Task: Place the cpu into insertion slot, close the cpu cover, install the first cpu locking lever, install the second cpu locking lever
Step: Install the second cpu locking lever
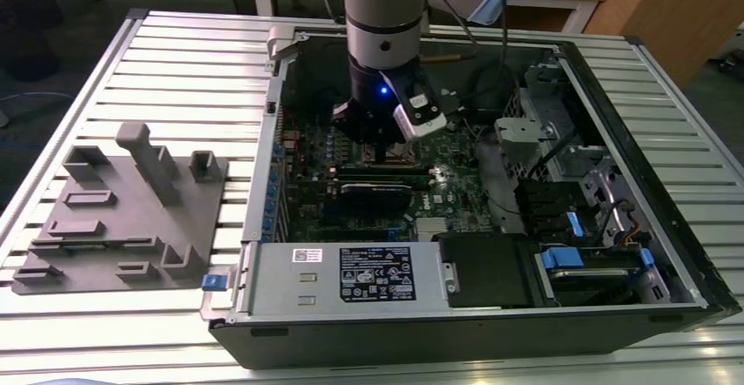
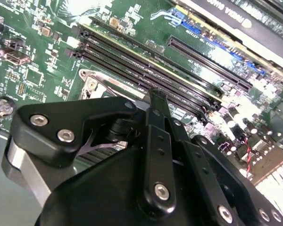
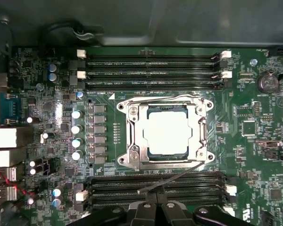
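Observation:
In the first wrist view the cpu (image 3: 169,133) lies flat in the insertion slot (image 3: 209,157), its pale top showing through the window of the cpu cover (image 3: 133,136), which is folded down over it. One locking lever (image 3: 170,99) runs flat along the socket's edge beside the upper memory slots. The other lever (image 3: 174,176) is a thin wire that slants away from the socket over the lower memory slots, its free end just in front of my fingertips. My gripper (image 3: 156,202) is shut, holds nothing, and hangs low inside the case (image 1: 384,145).
Black memory slots (image 3: 151,73) flank the socket on both sides. A graphics card (image 1: 372,189) and the power supply (image 1: 348,276) sit nearer the case front, drive bays (image 1: 581,254) at the exterior view's right. A grey fixture block (image 1: 117,211) lies outside the case.

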Available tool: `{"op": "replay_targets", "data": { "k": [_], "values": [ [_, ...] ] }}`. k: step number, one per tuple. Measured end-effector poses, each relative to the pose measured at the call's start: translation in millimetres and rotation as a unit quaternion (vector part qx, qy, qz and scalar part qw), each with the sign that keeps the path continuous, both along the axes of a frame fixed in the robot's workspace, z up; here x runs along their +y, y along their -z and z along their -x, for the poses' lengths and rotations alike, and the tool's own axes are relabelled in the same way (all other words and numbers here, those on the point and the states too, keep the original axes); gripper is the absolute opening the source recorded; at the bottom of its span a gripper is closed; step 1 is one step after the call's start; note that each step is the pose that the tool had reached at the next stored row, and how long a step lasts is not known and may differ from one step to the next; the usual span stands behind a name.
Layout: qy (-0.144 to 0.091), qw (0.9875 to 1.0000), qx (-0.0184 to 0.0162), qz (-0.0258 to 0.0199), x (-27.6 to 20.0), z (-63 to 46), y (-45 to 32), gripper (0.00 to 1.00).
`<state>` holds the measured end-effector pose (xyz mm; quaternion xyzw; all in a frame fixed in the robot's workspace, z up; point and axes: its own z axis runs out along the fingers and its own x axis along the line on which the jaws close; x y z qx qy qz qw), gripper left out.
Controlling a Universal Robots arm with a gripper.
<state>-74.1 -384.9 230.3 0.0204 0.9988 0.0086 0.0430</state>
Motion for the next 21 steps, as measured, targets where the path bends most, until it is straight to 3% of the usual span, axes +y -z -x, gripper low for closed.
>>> {"op": "replay_targets", "data": {
  "k": [6,21],
  "values": [
    [0.000,1.0000,0.0000,0.0000,0.0,0.0,-7.8,0.11],
    [0.000,1.0000,0.0000,-0.0001,0.0,0.0,-9.8,0.11]
  ]
}}
